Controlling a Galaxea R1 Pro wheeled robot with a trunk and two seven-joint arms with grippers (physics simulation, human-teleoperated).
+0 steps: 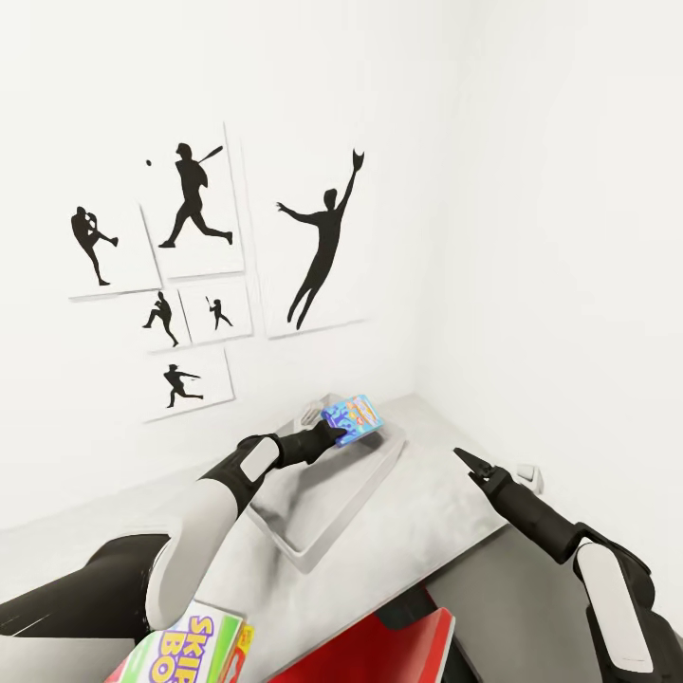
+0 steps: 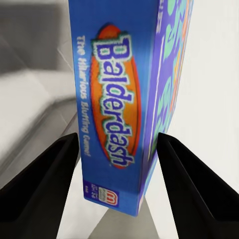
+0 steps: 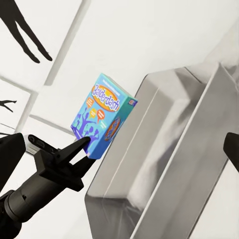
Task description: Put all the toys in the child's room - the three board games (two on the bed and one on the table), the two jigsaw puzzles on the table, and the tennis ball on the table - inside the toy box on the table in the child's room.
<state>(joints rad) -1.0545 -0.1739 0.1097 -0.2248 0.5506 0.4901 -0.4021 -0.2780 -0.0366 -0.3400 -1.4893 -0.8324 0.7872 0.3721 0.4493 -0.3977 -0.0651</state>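
My left gripper (image 1: 337,432) is shut on the blue board game (image 1: 352,418), a carton lettered Balderdash (image 2: 117,99). It holds the carton upright over the far end of the toy box (image 1: 313,553), a shallow pale grey bin on the table (image 1: 446,512). In the right wrist view the carton (image 3: 103,115) hangs above the bin's rim (image 3: 164,149), with a left finger (image 3: 79,145) at its lower corner. My right gripper (image 1: 462,457) hovers open to the right of the bin, holding nothing. The Skip-Bo carton (image 1: 185,655) lies at the bottom edge of the head view.
Black baseball-player prints (image 1: 194,199) hang on the white wall behind the table. The table runs into the room's corner on the right. A red-and-white chair (image 1: 394,640) stands in front of the table, close to my base.
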